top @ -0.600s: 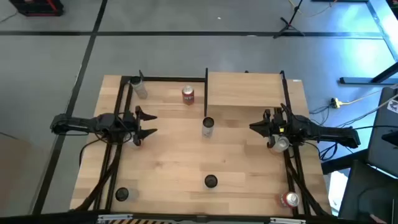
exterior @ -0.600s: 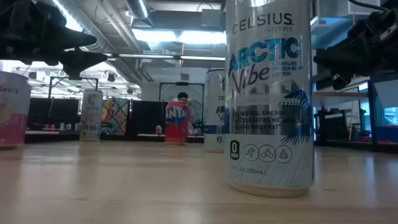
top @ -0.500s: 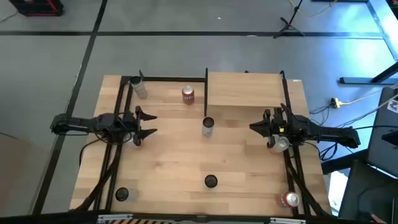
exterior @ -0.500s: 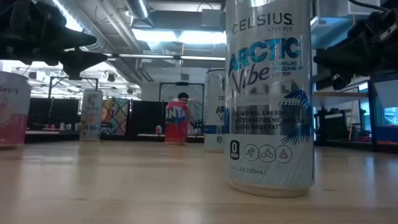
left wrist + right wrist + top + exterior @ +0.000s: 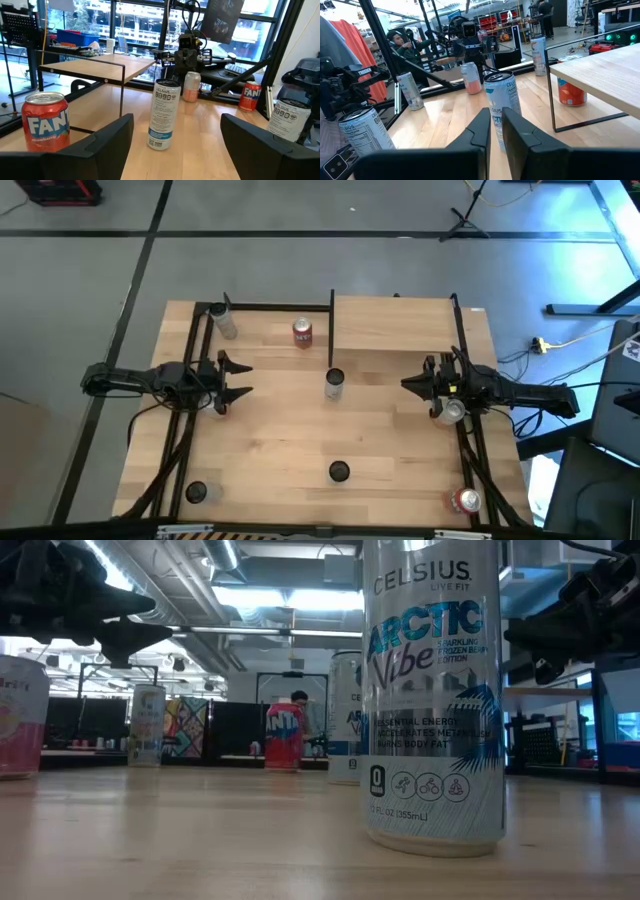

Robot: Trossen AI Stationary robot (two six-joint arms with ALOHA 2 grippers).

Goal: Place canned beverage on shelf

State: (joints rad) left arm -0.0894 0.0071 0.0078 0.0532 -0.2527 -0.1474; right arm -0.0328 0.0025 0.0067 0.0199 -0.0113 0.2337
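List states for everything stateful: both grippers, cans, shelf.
Left gripper: open, empty.
Right gripper: shut, empty.
Small light-wood shelf on black posts: no can on it.
Red Fanta can: upright on the wooden tabletop.
Tall white Celsius can: upright mid-table, ungripped.

Ahead of my left gripper (image 5: 240,378) stands the centre can (image 5: 335,384); the shelf (image 5: 395,323) lies beyond it, beside my right gripper (image 5: 413,385), with another can (image 5: 303,332) just beside the shelf.

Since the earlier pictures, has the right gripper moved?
No. In the high view the right gripper sits at the same spot beside the shelf, near its front right post.
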